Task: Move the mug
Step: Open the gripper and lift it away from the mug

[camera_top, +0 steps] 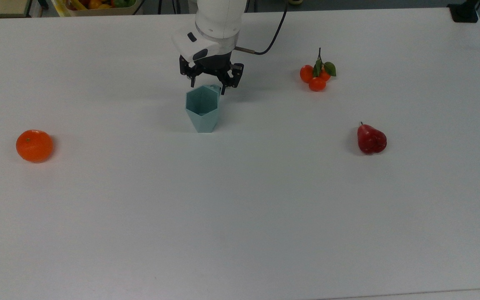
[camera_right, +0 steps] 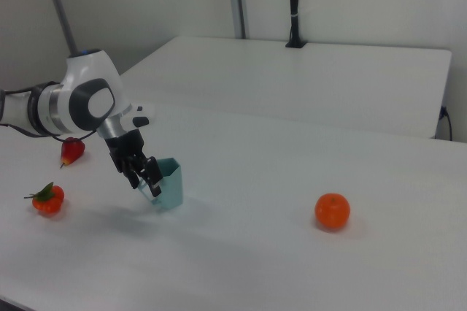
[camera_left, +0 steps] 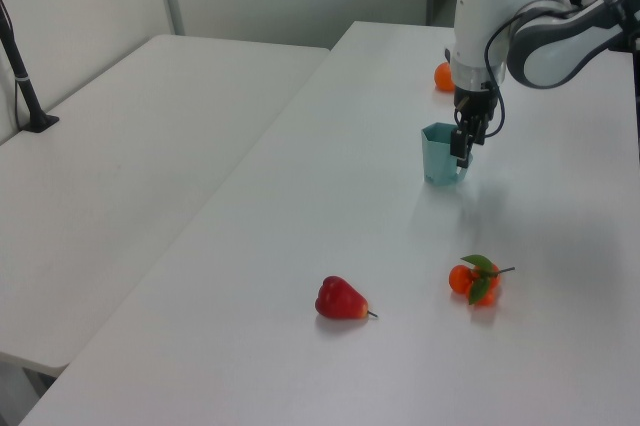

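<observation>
Starting at the top view's left, a round orange (camera_top: 34,145) lies alone on the white table (camera_top: 240,216), well apart from the pale teal faceted mug (camera_top: 201,109), which serves as the landmark. The mug stands upright on its narrow tapering base, near the middle of the table toward the far edge, its hexagonal mouth open upward. Its inside looks empty, with only teal walls visible.

Just behind the mug in the top view, the black two-finger gripper (camera_top: 211,79) of the white arm hangs at the side where the small looped handle (camera_top: 215,87) sits. In the left view the fingers (camera_left: 463,140) come down against the mug's rim on the side nearer the arm. The jaws are opening and have let go of the handle. Judging by the upright mug resting on the table, the move looks nearly done, with the mug set down and released.

Right of the mug in the top view, a cluster of small orange fruits with green leaves (camera_top: 317,75) sits well apart from it, and a dark red pear-shaped fruit (camera_top: 371,139) lies farther right. A bin of mixed fruit (camera_top: 98,5) sits beyond the table's far edge, left of the mug.
</observation>
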Motion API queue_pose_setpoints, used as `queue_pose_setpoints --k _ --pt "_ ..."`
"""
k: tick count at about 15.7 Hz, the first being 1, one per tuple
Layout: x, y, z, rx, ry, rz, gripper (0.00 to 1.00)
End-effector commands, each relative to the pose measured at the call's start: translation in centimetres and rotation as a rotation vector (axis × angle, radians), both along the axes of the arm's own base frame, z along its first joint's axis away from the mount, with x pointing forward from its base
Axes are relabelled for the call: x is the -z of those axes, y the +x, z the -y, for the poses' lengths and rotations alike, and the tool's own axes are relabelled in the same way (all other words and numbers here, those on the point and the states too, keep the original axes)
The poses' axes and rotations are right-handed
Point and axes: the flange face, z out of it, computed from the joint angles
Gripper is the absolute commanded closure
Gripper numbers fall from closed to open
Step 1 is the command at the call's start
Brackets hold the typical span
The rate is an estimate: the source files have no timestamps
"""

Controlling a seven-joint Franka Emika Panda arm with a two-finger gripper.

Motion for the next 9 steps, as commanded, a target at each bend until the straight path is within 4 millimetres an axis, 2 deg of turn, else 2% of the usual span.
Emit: queue_pose_setpoints --k 1,6,8,9 --pt "-4.6 0.2 0.1 -0.013 -0.038 -0.044 0.00" --pt "-14.3 1.9 0.6 -0.070 0.004 -0.069 0.00" --pt "-18.3 1.5 1.8 -0.108 0.074 -0.068 0.00" --pt "-20.0 1.0 3.2 -0.119 0.090 -0.061 0.00"
